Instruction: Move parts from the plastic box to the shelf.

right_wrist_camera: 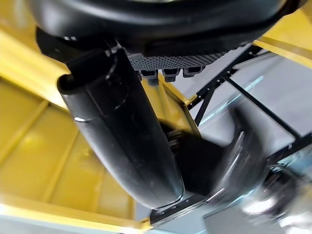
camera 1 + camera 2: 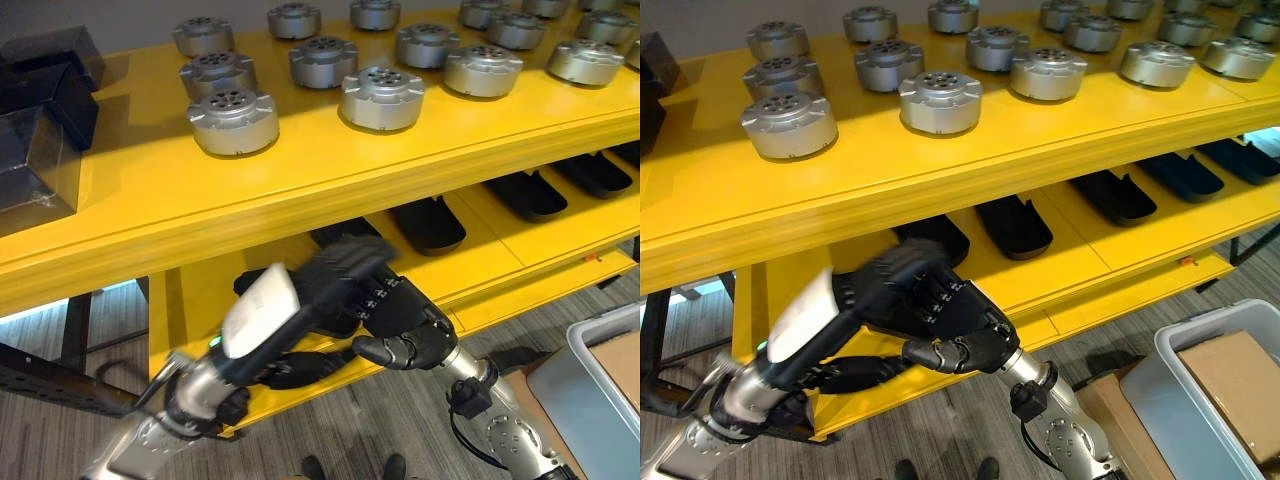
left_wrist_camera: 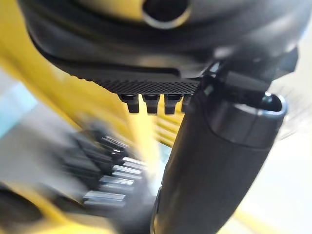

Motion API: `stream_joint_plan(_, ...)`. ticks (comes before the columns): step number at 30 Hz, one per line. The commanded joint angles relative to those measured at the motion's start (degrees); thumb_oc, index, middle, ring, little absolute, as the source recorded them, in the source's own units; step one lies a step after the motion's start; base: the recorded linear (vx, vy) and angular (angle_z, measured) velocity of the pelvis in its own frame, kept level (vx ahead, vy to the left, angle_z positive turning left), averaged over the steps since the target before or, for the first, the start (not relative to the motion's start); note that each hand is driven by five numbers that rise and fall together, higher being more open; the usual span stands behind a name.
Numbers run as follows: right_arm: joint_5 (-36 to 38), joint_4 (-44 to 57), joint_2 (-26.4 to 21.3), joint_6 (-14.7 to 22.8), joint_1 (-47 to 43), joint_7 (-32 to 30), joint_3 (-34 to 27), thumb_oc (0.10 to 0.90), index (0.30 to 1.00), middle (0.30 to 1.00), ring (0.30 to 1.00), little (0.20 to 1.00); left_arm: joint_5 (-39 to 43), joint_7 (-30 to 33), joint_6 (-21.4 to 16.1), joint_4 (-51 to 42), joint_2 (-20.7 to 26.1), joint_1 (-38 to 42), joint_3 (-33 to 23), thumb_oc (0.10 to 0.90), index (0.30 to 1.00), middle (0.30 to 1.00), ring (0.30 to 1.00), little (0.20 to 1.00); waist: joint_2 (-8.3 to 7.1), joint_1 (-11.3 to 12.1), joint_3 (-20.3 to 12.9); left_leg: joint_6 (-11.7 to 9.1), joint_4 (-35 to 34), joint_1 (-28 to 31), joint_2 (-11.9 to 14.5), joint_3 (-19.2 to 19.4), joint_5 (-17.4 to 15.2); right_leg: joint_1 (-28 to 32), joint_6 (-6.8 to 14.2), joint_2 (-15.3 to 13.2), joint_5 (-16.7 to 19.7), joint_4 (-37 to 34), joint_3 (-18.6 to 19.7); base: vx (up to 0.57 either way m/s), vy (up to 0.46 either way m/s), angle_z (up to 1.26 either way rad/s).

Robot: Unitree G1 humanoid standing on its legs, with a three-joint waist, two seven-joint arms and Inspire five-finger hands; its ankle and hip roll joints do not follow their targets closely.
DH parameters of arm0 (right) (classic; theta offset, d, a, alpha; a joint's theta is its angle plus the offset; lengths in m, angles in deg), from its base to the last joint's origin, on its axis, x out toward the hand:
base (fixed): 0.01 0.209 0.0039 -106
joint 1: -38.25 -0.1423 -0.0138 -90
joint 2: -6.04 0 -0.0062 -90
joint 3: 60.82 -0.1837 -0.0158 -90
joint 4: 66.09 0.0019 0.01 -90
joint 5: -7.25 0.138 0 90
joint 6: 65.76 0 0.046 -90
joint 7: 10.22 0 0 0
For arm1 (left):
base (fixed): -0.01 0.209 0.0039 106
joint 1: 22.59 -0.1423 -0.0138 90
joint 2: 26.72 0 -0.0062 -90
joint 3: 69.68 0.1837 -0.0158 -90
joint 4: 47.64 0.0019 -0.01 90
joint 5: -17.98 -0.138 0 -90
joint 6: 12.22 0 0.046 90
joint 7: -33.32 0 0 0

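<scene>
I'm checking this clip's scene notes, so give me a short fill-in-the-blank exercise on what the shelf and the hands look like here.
1. The round metal parts sit on the ____ level of the shelf.
2. The shelf is painted ____.
3. The black trays lie on the ____ level of the shelf.
4. The left hand and right hand are in front of the lower level, ____ the top level.

Missing words: top; yellow; lower; below

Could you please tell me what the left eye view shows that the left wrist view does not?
Left eye view alone: silver round parts, black trays beneath them, and a grey plastic box. Left wrist view alone: the left robot hand, its thumb from very close. Shared: the yellow shelf, and the right robot hand beside the left.
</scene>
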Motion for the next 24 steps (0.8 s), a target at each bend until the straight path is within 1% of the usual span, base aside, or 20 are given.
stream_joint_plan(1,-5.44,5.82,-2.22,7.96,-6.41,-0.12,-2.92,0.900,1.000,1.000,1.000,1.000,15.51,-16.44,10.24,2.14,0.61,6.60,-0.44,0.900,1.000,1.000,1.000,1.000,-0.69,-1.94,-1.90,-6.74,-2.39,1.28,8.31,-2.79,3.35,2.14,7.11,-4.28,-2.13,0.96,-1.12,-0.02,-0.022,-0.08)
stream_joint_plan(2,-7.25,5.69,-3.26,9.01,-6.91,-0.32,-3.14,0.900,1.000,1.000,1.000,1.000,16.12,-17.64,11.57,1.83,0.32,6.91,0.31,0.900,1.000,1.000,1.000,1.000,-0.72,-1.97,-1.87,-6.73,-2.42,1.40,8.32,-2.69,3.37,2.19,7.12,-4.26,-2.09,0.95,-1.14,-0.01,-0.026,-0.07)
stream_joint_plan(3,-10.56,5.61,-4.70,10.68,-7.89,-0.83,-3.40,0.900,1.000,1.000,1.000,1.000,16.53,-18.43,14.47,1.35,0.06,7.51,1.53,0.900,1.000,1.000,1.000,1.000,-0.80,-2.07,-1.94,-6.67,-2.48,1.54,8.35,-2.58,3.37,2.26,7.14,-4.24,-2.06,0.90,-1.19,0.00,-0.023,-0.05)
stream_joint_plan(4,-10.96,5.44,-6.32,11.36,-9.19,-0.86,-3.45,0.900,1.000,1.000,1.000,1.000,15.08,-17.68,15.50,1.55,0.14,8.19,2.78,0.900,1.000,1.000,1.000,1.000,-0.88,-2.16,-2.04,-6.57,-2.53,1.71,8.33,-2.49,3.37,2.34,7.17,-4.18,-2.00,0.81,-1.09,0.00,-0.028,-0.04)
stream_joint_plan(5,-11.87,5.56,-7.64,11.90,-10.13,-0.67,-4.00,0.900,1.000,1.000,1.000,1.000,10.92,-16.64,16.90,1.92,0.31,8.86,3.50,0.900,1.000,1.000,1.000,1.000,-0.97,-2.24,-2.10,-6.62,-2.53,1.80,8.35,-2.46,3.31,2.36,7.22,-4.07,-1.99,0.77,-0.88,0.01,-0.026,-0.03)
stream_joint_plan(7,-14.95,5.81,-9.78,12.88,-11.90,-1.49,-4.33,0.900,1.000,1.000,1.000,1.000,8.72,-15.17,18.35,2.96,1.78,9.81,4.67,0.900,1.000,1.000,1.000,1.000,-1.20,-2.25,-2.27,-6.60,-2.53,1.92,8.30,-2.43,3.17,2.29,7.16,-4.02,-2.01,0.93,-0.77,0.00,-0.012,-0.03)
stream_joint_plan(8,-17.35,5.56,-11.47,14.04,-13.47,-2.19,-4.06,0.900,1.000,1.000,1.000,1.000,7.82,-14.14,20.24,4.04,2.52,10.30,5.44,0.900,1.000,1.000,1.000,1.000,-1.30,-2.15,-2.15,-6.62,-2.46,2.15,8.28,-2.44,3.00,2.48,7.12,-3.95,-2.16,1.02,-0.70,0.00,0.000,0.00)
stream_joint_plan(9,-19.14,5.45,-12.73,14.60,-14.74,-2.54,-3.97,0.900,1.000,1.000,1.000,1.000,7.71,-13.54,22.33,4.87,3.11,10.50,5.70,0.900,1.000,1.000,1.000,1.000,-1.35,-2.02,-2.28,-6.57,-2.53,1.98,8.23,-2.44,3.17,2.30,7.01,-3.90,-2.08,0.99,-0.67,0.00,0.000,0.00)
stream_joint_plan(10,-21.77,5.62,-14.15,15.00,-16.04,-2.96,-3.92,0.900,1.000,1.000,1.000,1.000,9.51,-13.58,25.20,5.86,3.82,10.36,5.83,0.900,1.000,1.000,1.000,1.000,-1.38,-1.83,-2.27,-6.54,-2.49,2.00,8.20,-2.49,3.13,2.36,6.92,-3.84,-2.15,1.03,-0.66,0.00,0.000,0.00)
stream_joint_plan(12,-25.73,5.96,-17.72,15.31,-18.88,-3.87,-4.12,0.900,1.000,1.000,1.000,1.000,11.65,-12.51,27.58,9.42,4.90,8.52,5.29,0.900,1.000,1.000,1.000,1.000,-1.51,-1.16,-2.26,-6.34,-2.41,1.80,8.16,-2.68,3.11,2.37,6.61,-3.69,-2.34,1.18,-0.71,0.00,0.000,0.00)
stream_joint_plan(13,-25.87,5.86,-17.93,15.35,-19.03,-3.84,-4.17,0.900,1.000,1.000,1.000,1.000,11.50,-12.52,27.62,9.60,4.92,8.29,5.12,0.900,1.000,1.000,1.000,1.000,-1.50,-1.11,-2.24,-6.32,-2.40,1.80,8.16,-2.71,3.11,2.41,6.60,-3.67,-2.35,1.17,-0.72,0.00,0.000,0.00)
stream_joint_plan(14,-28.31,5.46,-20.25,15.53,-20.36,-3.82,-5.32,0.900,1.000,1.000,1.000,1.000,7.06,-11.19,27.20,12.88,6.24,5.64,3.90,0.900,1.000,1.000,1.000,1.000,-1.65,-0.42,-2.16,-6.34,-2.35,1.58,8.12,-3.09,3.20,2.59,6.44,-3.54,-2.31,1.05,-0.87,-0.02,-0.004,0.04)
stream_joint_plan(15,-30.53,5.39,-21.79,15.98,-20.98,-3.71,-5.98,0.900,1.000,1.000,1.000,1.000,5.78,-11.45,26.96,15.00,7.23,4.03,3.08,0.900,1.000,1.000,1.000,1.000,-1.80,-0.07,-2.07,-6.38,-2.29,1.47,8.13,-3.25,3.20,2.57,6.33,-3.52,-2.35,1.14,-0.97,-0.03,-0.002,0.04)
stream_joint_plan(18,-36.12,4.89,-25.04,18.03,-22.53,-5.51,-5.91,0.900,1.000,1.000,1.000,1.000,5.46,-10.97,27.08,20.04,8.35,0.26,2.21,0.900,1.000,1.000,1.000,1.000,-1.98,0.66,-1.71,-6.53,-2.10,1.37,8.23,-3.42,3.05,2.66,6.33,-3.62,-2.54,1.31,-1.22,-0.03,0.006,0.07)
stream_joint_plan(19,-40.63,4.54,-27.48,19.71,-23.72,-6.90,-6.09,0.900,1.000,1.000,1.000,1.000,2.52,-10.86,24.54,26.46,8.40,-3.31,1.91,0.900,1.000,1.000,1.000,1.000,-2.10,1.26,-1.55,-6.52,-2.16,0.89,8.24,-3.49,3.33,2.33,6.26,-3.69,-2.39,1.31,-1.50,-0.07,0.015,0.03)
stream_joint_plan(20,-42.35,4.21,-28.75,20.52,-24.45,-8.05,-6.05,0.900,1.000,1.000,1.000,1.000,1.08,-9.38,23.42,30.28,7.92,-5.18,2.03,0.900,1.000,1.000,1.000,1.000,-2.15,1.55,-1.28,-6.65,-2.09,1.10,8.33,-3.38,3.13,2.60,6.41,-3.74,-2.47,1.27,-1.66,-0.06,0.019,-0.01)
stream_joint_plan(21,-43.54,3.86,-29.48,21.20,-24.82,-8.46,-6.12,0.900,1.000,1.000,1.000,1.000,0.25,-8.33,22.75,33.57,7.39,-6.48,2.05,0.900,1.000,1.000,1.000,1.000,-2.21,1.75,-1.25,-6.65,-2.09,1.04,8.34,-3.33,3.14,2.62,6.42,-3.76,-2.47,1.24,-1.84,-0.04,0.017,0.07)
stream_joint_plan(22,-46.84,3.36,-30.21,22.36,-25.72,-10.09,-5.97,0.900,1.000,1.000,1.000,1.000,-3.73,-4.43,21.52,40.74,5.84,-8.08,2.96,0.900,1.000,1.000,1.000,1.000,-2.28,2.13,-1.24,-6.68,-2.09,0.95,8.35,-3.21,3.13,2.67,6.50,-3.83,-2.60,1.33,-2.20,-0.05,0.020,0.12)
stream_joint_plan(23,-49.49,2.33,-30.29,22.83,-27.33,-10.68,-5.12,0.900,1.000,1.000,1.000,1.000,-8.49,-2.50,20.66,47.76,4.09,-8.24,3.73,0.900,1.000,1.000,1.000,1.000,-2.45,2.36,-1.23,-6.78,-2.06,0.86,8.35,-3.16,3.16,2.52,6.58,-3.86,-2.76,1.66,-2.30,-0.05,0.017,0.11)
stream_joint_plan(24,-50.91,1.89,-30.31,22.70,-28.58,-11.39,-4.23,0.900,1.000,1.000,1.000,1.000,-10.76,-1.13,19.91,52.12,2.61,-8.17,4.34,0.900,1.000,1.000,1.000,1.000,-2.54,2.48,-1.24,-6.79,-2.03,0.79,8.40,-3.06,3.21,2.43,6.60,-3.92,-2.86,1.90,-2.42,-0.04,0.009,0.09)
